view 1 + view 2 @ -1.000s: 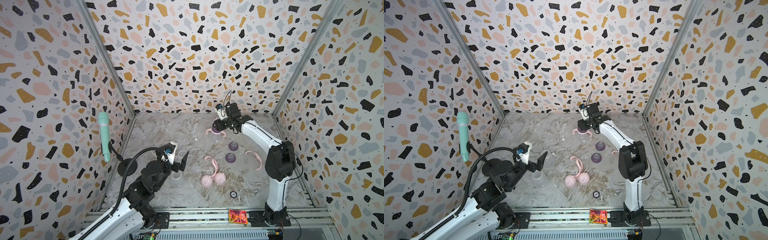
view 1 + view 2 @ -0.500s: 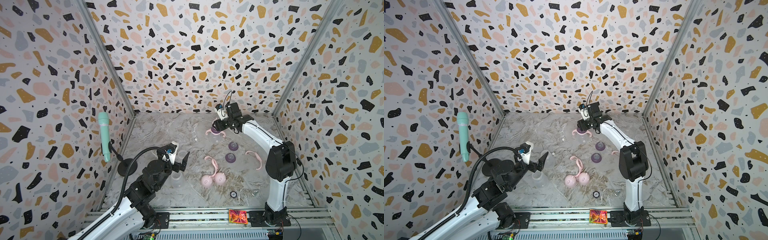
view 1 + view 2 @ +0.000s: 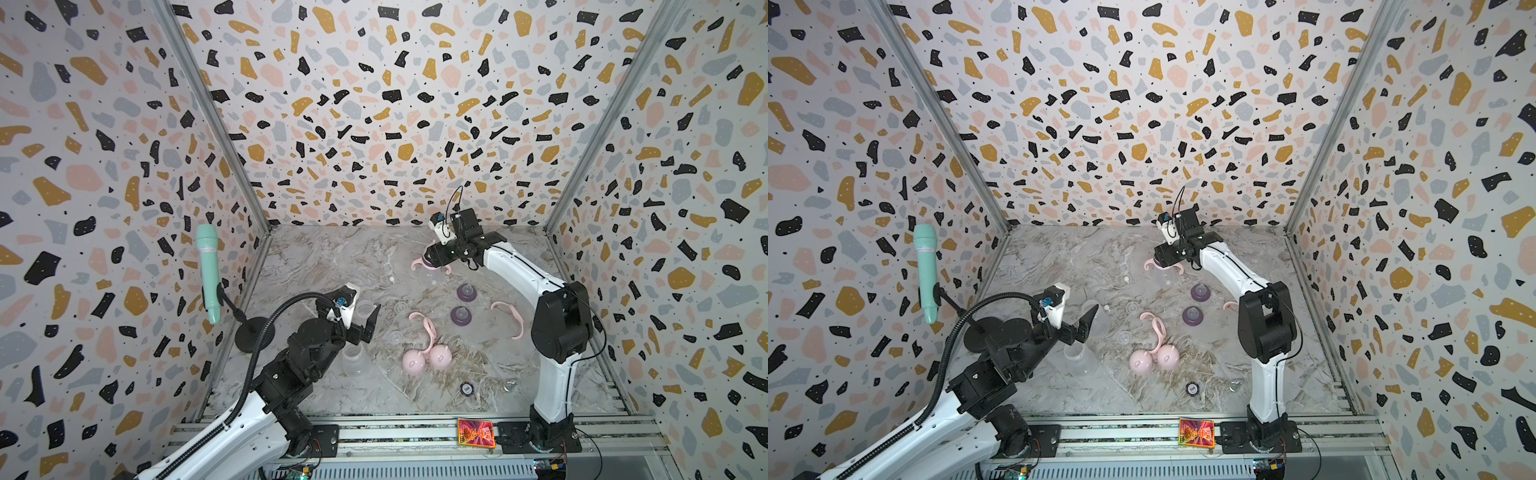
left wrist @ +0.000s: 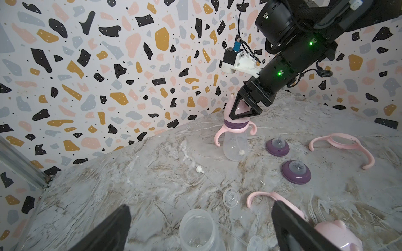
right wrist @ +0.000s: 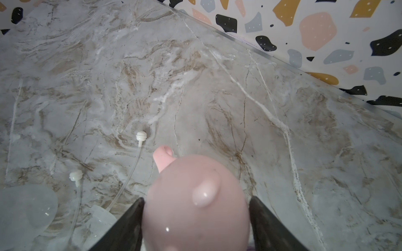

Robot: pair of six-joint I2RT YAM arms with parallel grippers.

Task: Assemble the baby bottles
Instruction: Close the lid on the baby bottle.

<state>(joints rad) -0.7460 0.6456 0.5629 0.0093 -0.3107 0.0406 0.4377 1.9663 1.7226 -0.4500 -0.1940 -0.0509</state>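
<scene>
An assembled baby bottle (image 3: 432, 270) (image 4: 236, 147) stands upright near the back wall, with its purple collar, pink handle ring and pink dome cap (image 5: 195, 206) on. My right gripper (image 3: 432, 255) (image 5: 196, 199) straddles that cap, open, with a thin gap at one finger. My left gripper (image 3: 363, 320) (image 4: 200, 206) hangs wide open over an open clear bottle (image 3: 355, 357) (image 4: 198, 230). Loose on the table lie two purple teat collars (image 3: 466, 292) (image 3: 460, 315), two pink handle rings (image 3: 509, 316) (image 3: 426, 328) and two pink caps (image 3: 413, 362) (image 3: 440, 356).
A mint-green microphone (image 3: 208, 270) stands on a black stand base (image 3: 254, 332) by the left wall. Clear discs (image 4: 231, 197) and thin straws lie near the left gripper. A small black disc (image 3: 467, 388) and a metal ring (image 3: 509, 385) sit near the front edge.
The right gripper's jaws have spread a little round the pink cap. The left arm and the loose parts have not moved.
</scene>
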